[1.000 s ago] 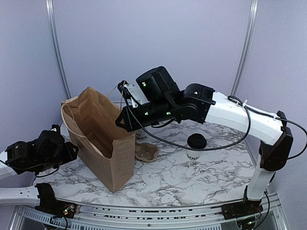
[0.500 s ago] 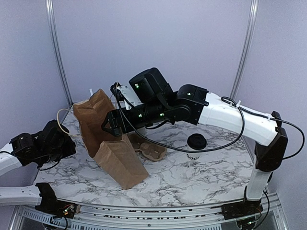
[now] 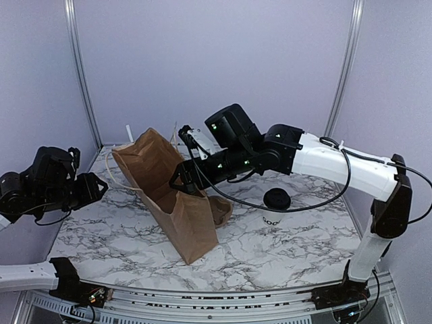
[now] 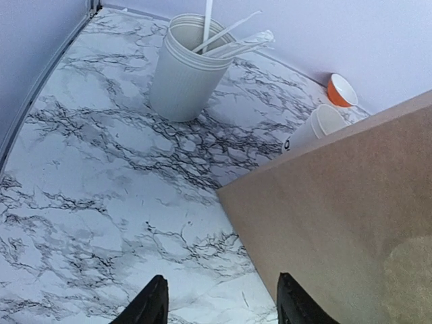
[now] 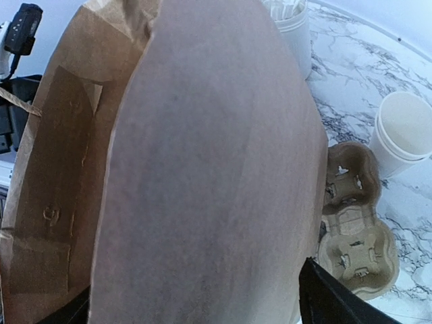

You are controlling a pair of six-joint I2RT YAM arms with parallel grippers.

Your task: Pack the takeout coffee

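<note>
**Top external view: coffee upright at 3 o'clock, outside the bag**

The takeout coffee (image 3: 276,202) stands on the marble table (image 3: 283,260) at about 3 o'clock from the table's middle. Its long axis is vertical and its black lid (image 3: 277,198) faces up. Its white wall nearly melts into the marble, so only the lid and a strip of dark lettering read clearly. Neither wrist camera shows it.

At 9 o'clock from the cup, the brown paper bag (image 3: 182,216) leans with its mouth gaping toward 10 o'clock. The inside that shows is bare paper, and its bottom is hidden. Between bag and coffee lies a pulp cup carrier (image 5: 354,233), half covered by the bag in the top view.

The right gripper (image 3: 186,181) sits at the bag's rim. Its fingers (image 5: 329,302) are spread wide at the lower corners of the right wrist view, and the bag's wall fills the space across them. Whether they touch the paper I cannot tell. The left gripper (image 4: 223,305) hovers at 9 o'clock, apart from the bag, with its fingers spread over bare marble.

At 11 o'clock, behind the bag, a ribbed white utensil holder (image 4: 183,71) holds white sticks and wrapped utensils. Nested white paper cups (image 5: 405,131) stand beside the carrier. A small orange bowl (image 4: 342,89) sits by the back wall.
</note>
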